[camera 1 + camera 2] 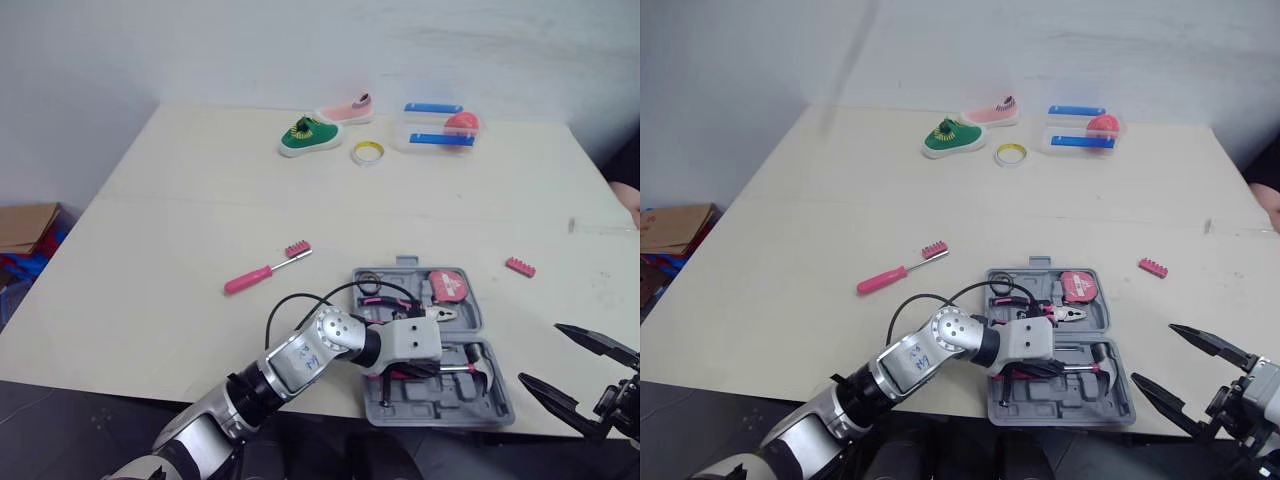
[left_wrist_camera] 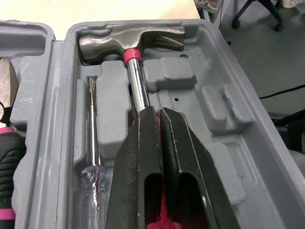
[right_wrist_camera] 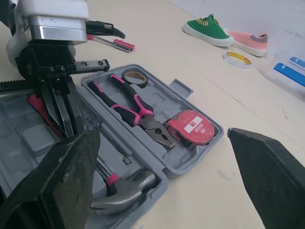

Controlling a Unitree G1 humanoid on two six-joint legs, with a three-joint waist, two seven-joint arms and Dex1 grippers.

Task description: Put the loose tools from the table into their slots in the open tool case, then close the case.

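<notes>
The grey tool case (image 1: 498, 398) lies open near the table's front edge. In it are pink-handled pliers (image 3: 136, 107), a red tape measure (image 1: 448, 286), a small tape roll (image 3: 133, 76), a clear-handled screwdriver (image 2: 93, 157) and a hammer (image 2: 129, 42). My left gripper (image 1: 432, 368) is down inside the case, its fingers (image 2: 143, 157) shut together over the hammer's pink handle. A pink screwdriver (image 1: 262, 273) lies loose on the table left of the case, with a pink bit strip (image 1: 298, 248) at its tip. A second bit strip (image 1: 520, 266) lies right of the case. My right gripper (image 1: 540, 354) hangs open at the front right.
At the back of the table are a green shoe (image 1: 308, 136), a pink shoe (image 1: 347, 109), a yellow tape roll (image 1: 369, 152) and a clear container (image 1: 437, 127) with blue bars. A cardboard box (image 1: 25, 225) sits on the floor to the left.
</notes>
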